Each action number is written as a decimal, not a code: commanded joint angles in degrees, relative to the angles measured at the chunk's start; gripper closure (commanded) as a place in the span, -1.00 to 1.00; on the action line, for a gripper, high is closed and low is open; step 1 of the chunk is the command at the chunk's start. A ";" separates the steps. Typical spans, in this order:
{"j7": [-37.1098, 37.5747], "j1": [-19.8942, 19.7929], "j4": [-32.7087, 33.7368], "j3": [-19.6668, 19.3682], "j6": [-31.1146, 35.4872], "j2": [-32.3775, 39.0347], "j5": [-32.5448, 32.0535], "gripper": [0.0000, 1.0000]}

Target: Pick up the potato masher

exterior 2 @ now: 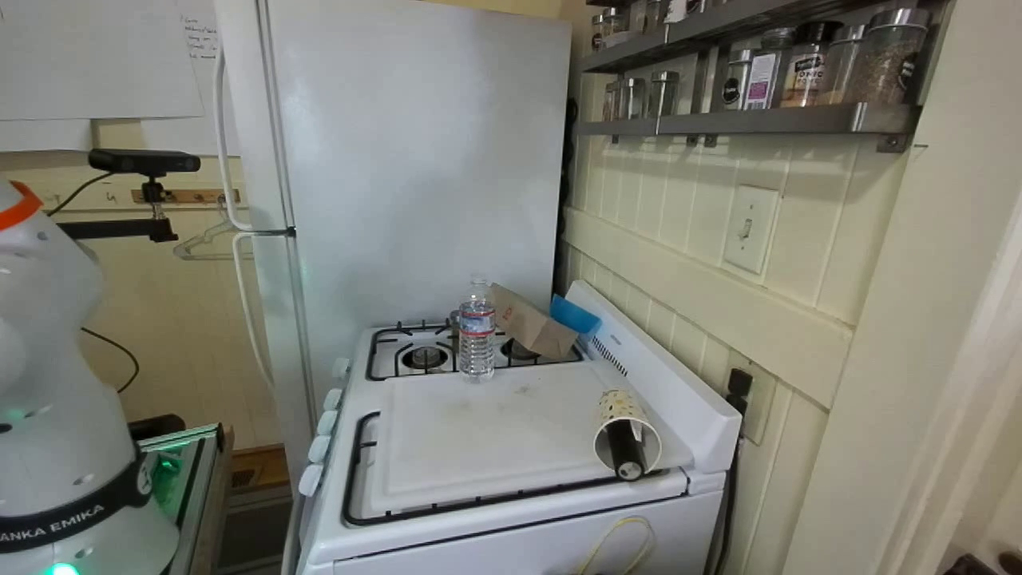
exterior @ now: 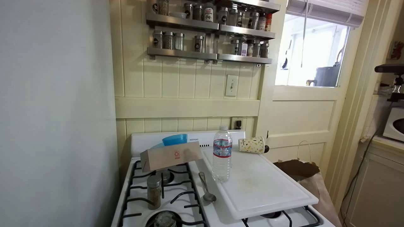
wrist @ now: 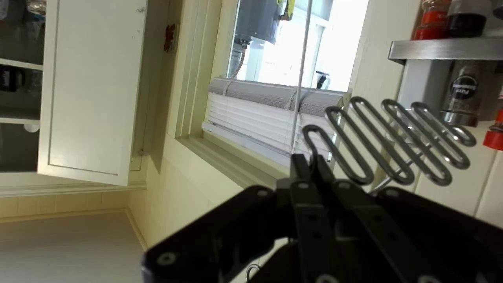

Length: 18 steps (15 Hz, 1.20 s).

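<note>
The potato masher (wrist: 389,149) shows in the wrist view. Its silvery zigzag wire head rises to the upper right of my fingertips. My gripper (wrist: 311,162) is shut, with the near end of the wire pinched between its two black fingertips. A thin metal rod runs down behind the head and goes out of sight behind the right finger. The handle is hidden behind the gripper. A small wire hook (wrist: 253,268) shows below the left finger; I cannot tell what it belongs to. Neither exterior view shows the masher or the gripper.
A water bottle (exterior: 222,157) stands on the cutting board (exterior: 265,186) on the stove. A paper cup (exterior 2: 621,415) with a black handle lies there too. A spoon (exterior: 206,189), a jar (exterior: 154,194) and a cardboard box (exterior: 173,155) are nearby. A spice shelf (wrist: 444,50) is close right.
</note>
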 commanded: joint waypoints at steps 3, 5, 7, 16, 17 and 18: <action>3.80 -0.01 1.22 -0.09 -0.49 0.10 1.62 0.97; 5.06 -0.04 1.41 -0.20 -0.53 0.12 2.08 0.97; 6.23 -0.08 1.60 -0.33 -0.51 0.11 2.64 0.97; 6.77 -0.37 2.63 0.11 -1.96 0.68 3.17 -0.21; 6.68 -0.47 2.58 0.29 -2.34 0.70 2.89 -0.35; 6.57 -0.55 2.49 0.47 -2.68 0.67 2.69 -0.52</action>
